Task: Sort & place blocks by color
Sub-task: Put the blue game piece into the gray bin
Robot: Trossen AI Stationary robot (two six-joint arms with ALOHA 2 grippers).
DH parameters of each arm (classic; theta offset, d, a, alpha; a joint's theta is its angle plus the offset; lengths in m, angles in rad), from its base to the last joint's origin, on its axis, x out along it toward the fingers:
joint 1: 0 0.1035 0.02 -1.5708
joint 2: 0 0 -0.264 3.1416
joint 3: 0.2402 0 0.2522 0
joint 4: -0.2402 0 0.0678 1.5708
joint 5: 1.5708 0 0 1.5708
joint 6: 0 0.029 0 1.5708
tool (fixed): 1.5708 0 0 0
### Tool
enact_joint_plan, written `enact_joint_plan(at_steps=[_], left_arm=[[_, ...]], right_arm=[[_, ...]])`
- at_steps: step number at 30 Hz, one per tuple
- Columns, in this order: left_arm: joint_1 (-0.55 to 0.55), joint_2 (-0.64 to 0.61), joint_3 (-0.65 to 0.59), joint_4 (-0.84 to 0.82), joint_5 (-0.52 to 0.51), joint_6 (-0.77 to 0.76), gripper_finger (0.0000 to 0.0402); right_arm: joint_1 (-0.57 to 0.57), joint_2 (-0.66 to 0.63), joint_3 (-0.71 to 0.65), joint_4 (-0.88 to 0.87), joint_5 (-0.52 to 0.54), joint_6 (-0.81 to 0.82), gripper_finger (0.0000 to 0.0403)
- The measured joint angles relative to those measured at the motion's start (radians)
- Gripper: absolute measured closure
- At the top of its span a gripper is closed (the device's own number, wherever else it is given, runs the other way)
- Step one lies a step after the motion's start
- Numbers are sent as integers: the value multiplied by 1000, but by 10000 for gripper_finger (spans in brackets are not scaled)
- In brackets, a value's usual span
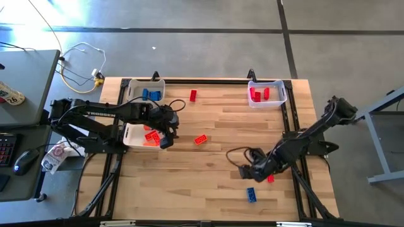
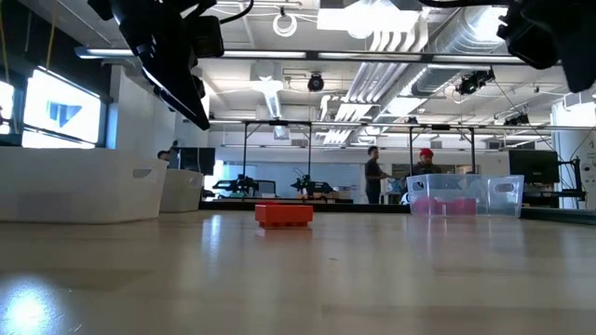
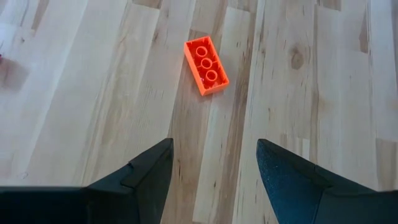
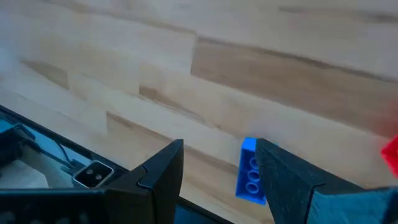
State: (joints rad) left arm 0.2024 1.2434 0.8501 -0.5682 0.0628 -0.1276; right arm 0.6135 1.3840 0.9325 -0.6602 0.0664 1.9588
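My left gripper (image 1: 169, 139) (image 3: 214, 146) hangs open above the table, just right of the white bin (image 1: 129, 135) that holds orange blocks (image 1: 150, 136). An orange block (image 1: 200, 139) (image 3: 206, 57) (image 2: 284, 215) lies flat, studs down, a little farther right of it. My right gripper (image 1: 247, 171) (image 4: 219, 148) is open above the table's near right part. A blue block (image 1: 251, 194) (image 4: 250, 178) lies below and beside it, and a red block (image 1: 270, 179) is close by. Another red block (image 1: 193, 95) lies near the far edge.
A white bin (image 1: 136, 86) at the far left holds blue blocks (image 1: 150, 94). A clear bin (image 1: 278, 101) (image 2: 503, 191) at the far right holds red blocks (image 1: 259, 94). Bare wood stretches across the table's middle. People stand in the room beyond the table.
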Motion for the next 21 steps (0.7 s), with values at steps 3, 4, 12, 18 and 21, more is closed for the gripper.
enact_joint_plan(at_steps=[3,4,12,18,21], left_arm=[[0,0,0,0,0,0,184],[0,0,0,0,0,0,184],[0,0,0,4,0,0,184],[0,0,0,19,0,0,184],[0,0,0,26,-13,0,184]], right_arm=[[29,39,0,43,-17,24,219],[39,50,0,50,-18,35,219],[106,120,0,96,-18,137,219],[143,154,1,110,-18,198,219],[159,177,1,116,-17,225,219]])
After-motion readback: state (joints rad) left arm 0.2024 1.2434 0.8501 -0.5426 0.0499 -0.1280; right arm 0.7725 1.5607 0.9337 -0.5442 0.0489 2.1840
